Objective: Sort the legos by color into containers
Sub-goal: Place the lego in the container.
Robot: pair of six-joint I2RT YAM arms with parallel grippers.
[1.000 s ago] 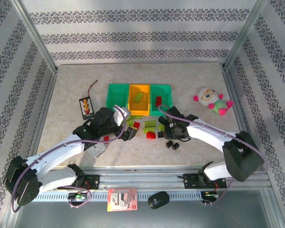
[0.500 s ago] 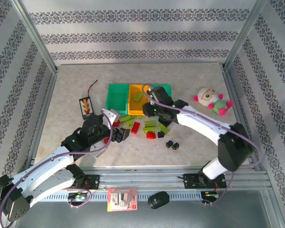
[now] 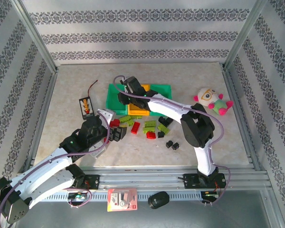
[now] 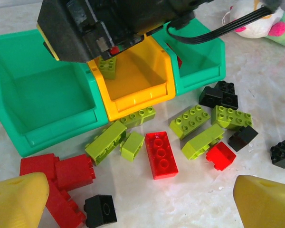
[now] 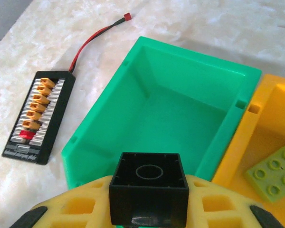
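Note:
Three containers stand side by side: a left teal bin [image 3: 112, 99] [image 5: 166, 114], a yellow bin [image 3: 143, 89] [image 4: 137, 80] and a right teal bin [image 3: 162, 89]. My right gripper [image 3: 124, 96] [image 5: 148, 202] hovers over the left teal bin, shut on a black brick [image 5: 148, 187]. That bin looks empty. A lime brick [image 5: 273, 173] lies in the yellow bin. Loose red [image 4: 159, 154], lime [image 4: 190, 121] and black [image 4: 100, 210] legos lie on the table before the bins. My left gripper [image 3: 117, 133] [image 4: 142, 204] stands open just short of the pile, with nothing between its fingers.
A black battery holder [image 3: 86, 107] [image 5: 35, 116] with a red wire lies left of the bins. A plush toy [image 3: 211, 100] sits at the right. Two black bricks [image 3: 172, 144] lie apart near the front. Metal frame rails border the table.
My right arm has swung from the pile up and left to above the left teal bin, carrying the black brick. My left arm has drawn back slightly toward the front left, still open.

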